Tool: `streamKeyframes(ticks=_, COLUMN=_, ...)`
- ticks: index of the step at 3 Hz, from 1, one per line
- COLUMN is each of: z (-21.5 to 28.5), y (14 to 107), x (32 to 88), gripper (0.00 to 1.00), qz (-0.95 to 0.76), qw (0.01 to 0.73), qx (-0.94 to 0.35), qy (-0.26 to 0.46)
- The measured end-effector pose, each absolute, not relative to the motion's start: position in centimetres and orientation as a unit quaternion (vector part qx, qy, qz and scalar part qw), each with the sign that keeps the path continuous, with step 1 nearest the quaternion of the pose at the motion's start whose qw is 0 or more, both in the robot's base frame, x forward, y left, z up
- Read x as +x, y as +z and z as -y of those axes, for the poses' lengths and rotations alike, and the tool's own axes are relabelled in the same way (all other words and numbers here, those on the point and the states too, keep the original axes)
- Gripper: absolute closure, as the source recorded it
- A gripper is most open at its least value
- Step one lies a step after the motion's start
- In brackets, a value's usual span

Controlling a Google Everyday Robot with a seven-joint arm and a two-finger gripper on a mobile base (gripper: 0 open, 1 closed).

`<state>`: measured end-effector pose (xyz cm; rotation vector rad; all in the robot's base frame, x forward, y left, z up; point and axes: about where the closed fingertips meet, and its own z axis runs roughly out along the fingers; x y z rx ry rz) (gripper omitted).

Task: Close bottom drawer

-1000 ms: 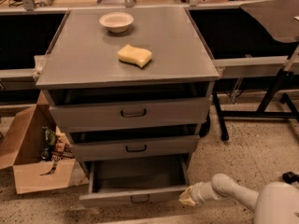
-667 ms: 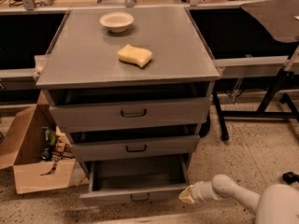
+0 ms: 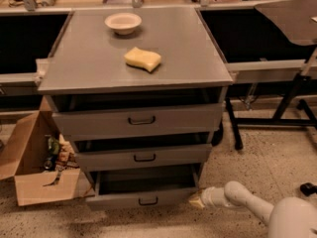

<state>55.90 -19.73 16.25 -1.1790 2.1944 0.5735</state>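
Observation:
The bottom drawer (image 3: 146, 199) of the grey cabinet stands pulled out, its plain grey inside showing and a small dark loop handle (image 3: 148, 201) at the centre of its shallow front. My gripper (image 3: 196, 200) is low at the drawer's right front corner, at the end of my white arm (image 3: 237, 198), close to or touching the front panel's right end. The middle drawer (image 3: 143, 157) and top drawer (image 3: 139, 120) are each slightly open.
A white bowl (image 3: 123, 22) and a yellow sponge (image 3: 142, 59) lie on the cabinet top (image 3: 89, 63). An open cardboard box (image 3: 37, 165) with clutter stands on the floor at the left. A table's dark legs (image 3: 277, 118) stand at the right.

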Motion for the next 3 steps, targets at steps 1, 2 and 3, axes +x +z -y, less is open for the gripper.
streamKeyframes(ticks=1, z=19.7, y=16.3, x=55.9, gripper=1.00, qz=-0.822, qw=0.289, qx=-0.442, qy=0.215)
streamKeyframes(ticks=2, z=18.3, y=16.4, x=56.3, gripper=1.00, qz=-0.835, qw=0.306, qx=-0.399, qy=0.223)
streamKeyframes(ticks=3, z=15.1, y=17.6, x=57.3, gripper=1.00, qz=-0.843, qw=0.341, qx=-0.338, qy=0.242)
